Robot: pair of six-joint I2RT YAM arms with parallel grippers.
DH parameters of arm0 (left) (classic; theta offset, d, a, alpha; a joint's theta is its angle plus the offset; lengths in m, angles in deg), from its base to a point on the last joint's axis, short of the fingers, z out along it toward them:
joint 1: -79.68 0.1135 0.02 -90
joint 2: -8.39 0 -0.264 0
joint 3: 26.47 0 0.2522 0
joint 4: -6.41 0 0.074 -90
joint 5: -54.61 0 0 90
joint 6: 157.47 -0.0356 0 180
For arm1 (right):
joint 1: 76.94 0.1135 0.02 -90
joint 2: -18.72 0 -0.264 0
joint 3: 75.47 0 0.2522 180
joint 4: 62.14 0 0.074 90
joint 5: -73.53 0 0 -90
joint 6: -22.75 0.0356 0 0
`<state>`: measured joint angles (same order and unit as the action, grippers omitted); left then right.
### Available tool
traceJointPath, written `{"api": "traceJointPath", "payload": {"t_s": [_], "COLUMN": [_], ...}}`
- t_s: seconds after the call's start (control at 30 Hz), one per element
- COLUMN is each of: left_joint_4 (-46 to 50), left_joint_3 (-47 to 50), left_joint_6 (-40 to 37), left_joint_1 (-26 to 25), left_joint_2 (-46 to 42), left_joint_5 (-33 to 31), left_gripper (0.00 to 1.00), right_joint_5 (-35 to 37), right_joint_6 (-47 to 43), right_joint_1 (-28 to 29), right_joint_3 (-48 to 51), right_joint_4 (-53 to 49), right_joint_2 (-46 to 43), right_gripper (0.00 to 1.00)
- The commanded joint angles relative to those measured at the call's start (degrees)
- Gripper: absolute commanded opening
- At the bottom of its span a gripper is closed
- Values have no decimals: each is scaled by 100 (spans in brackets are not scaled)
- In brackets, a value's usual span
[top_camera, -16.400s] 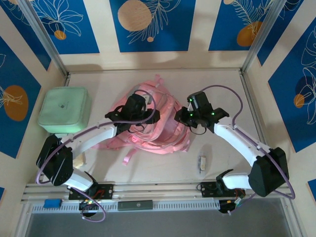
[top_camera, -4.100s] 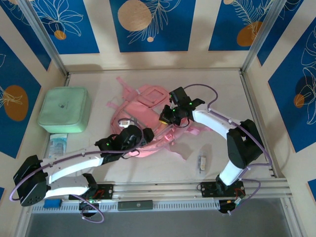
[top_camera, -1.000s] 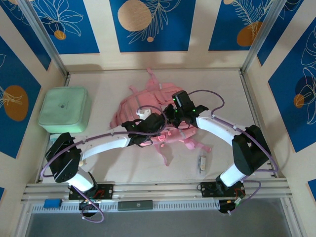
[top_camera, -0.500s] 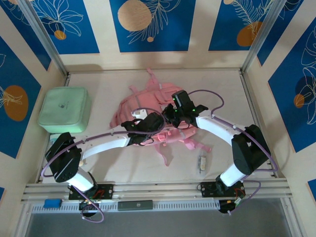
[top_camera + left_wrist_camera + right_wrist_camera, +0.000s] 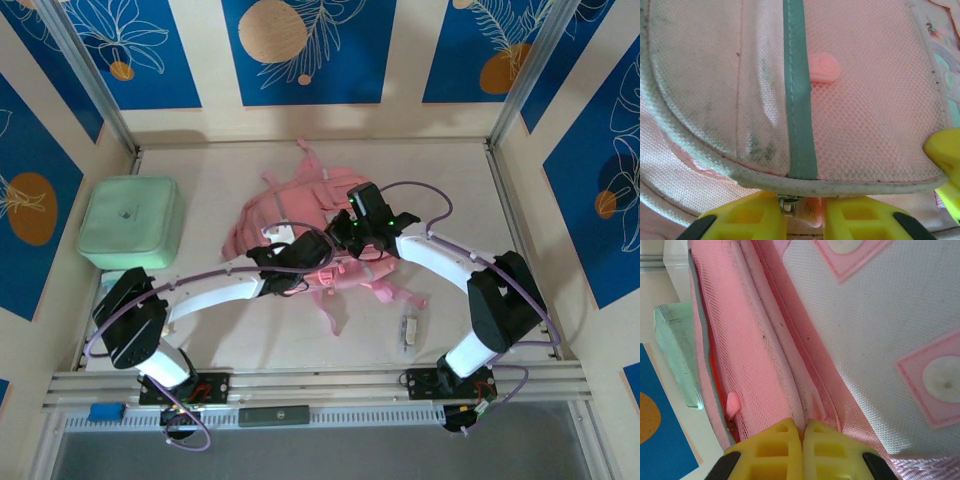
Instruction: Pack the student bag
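A large soft pink fabric backpack, the student bag (image 5: 285, 215), lies slumped directly under and ahead of both sets of fingers. The right gripper (image 5: 803, 432) has its yellow fingers pressed together on a thin ridge of the bag's pink seam. The left gripper (image 5: 805, 209) stands narrowly parted with a small metal zip pull (image 5: 785, 204) between the fingers, and it is impossible to tell whether the grip is firm. Likely risks: the pull slipping free if tugged before the fingers close, or the seam sliding out of the right pinch if the arms draw apart
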<state>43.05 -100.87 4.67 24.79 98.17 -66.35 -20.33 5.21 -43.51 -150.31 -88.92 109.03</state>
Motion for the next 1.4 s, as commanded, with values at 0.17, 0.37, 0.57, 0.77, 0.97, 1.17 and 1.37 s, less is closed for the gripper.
{"api": "traceJointPath", "payload": {"t_s": [0.17,0.37,0.57,0.77,0.97,1.17,1.37], "left_joint_4": [291,297,997,710,193,60,-279], "left_joint_3": [-10,318,453,808,290,320,619], "left_joint_6": [-340,-1462,-2392,-2592,-2446,-2420,-2406], "left_joint_1": [149,331,338,175,-241,-215,-153], "left_joint_2": [-448,-1191,-1534,-1699,-962,-883,-990], "left_joint_5": [-758,-446,520,1584,1703,1244,1341], "left_gripper": [5,0,0,0,0,0,0], "right_joint_5": [-109,-299,-408,-648,-783,-1260,-2227], "right_joint_6": [-268,-856,-2346,-3111,-3402,-3147,-2096], "right_joint_1": [-94,-278,-404,-804,-913,-993,-758], "right_joint_3": [-297,-603,-1433,-2290,-3343,-2504,-903], "right_joint_4": [-87,-285,-1255,-1847,-2248,-2105,-786], "right_joint_2": [37,36,369,966,1777,1158,385], "right_gripper": [0,0,0,0,1,34,47]}}
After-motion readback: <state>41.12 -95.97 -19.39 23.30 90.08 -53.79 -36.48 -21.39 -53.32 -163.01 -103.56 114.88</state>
